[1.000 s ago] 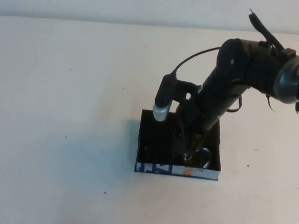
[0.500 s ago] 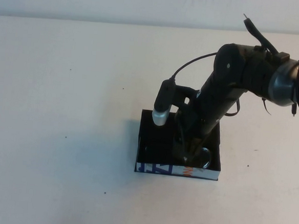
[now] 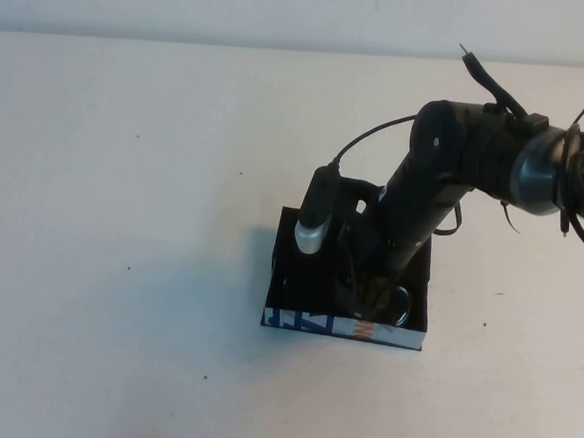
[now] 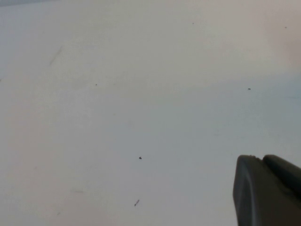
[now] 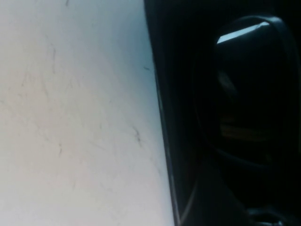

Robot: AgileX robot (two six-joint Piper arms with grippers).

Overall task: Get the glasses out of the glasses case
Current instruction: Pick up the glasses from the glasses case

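One flat black rectangular glasses case (image 3: 297,290) sits on the white table (image 3: 122,217), holding one pair of black-framed glasses (image 3: 396,305). The right gripper (image 3: 366,302) reaches inside it, jaw state impossible to tell; the left gripper (image 4: 268,193) hovers over bare table, jaws shut.

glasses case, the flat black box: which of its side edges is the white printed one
On the flat black rectangular glasses case, it is the edge nearest the camera, white with blue and orange markings; the others are plain black. The right gripper reaches inside; the left gripper is elsewhere.
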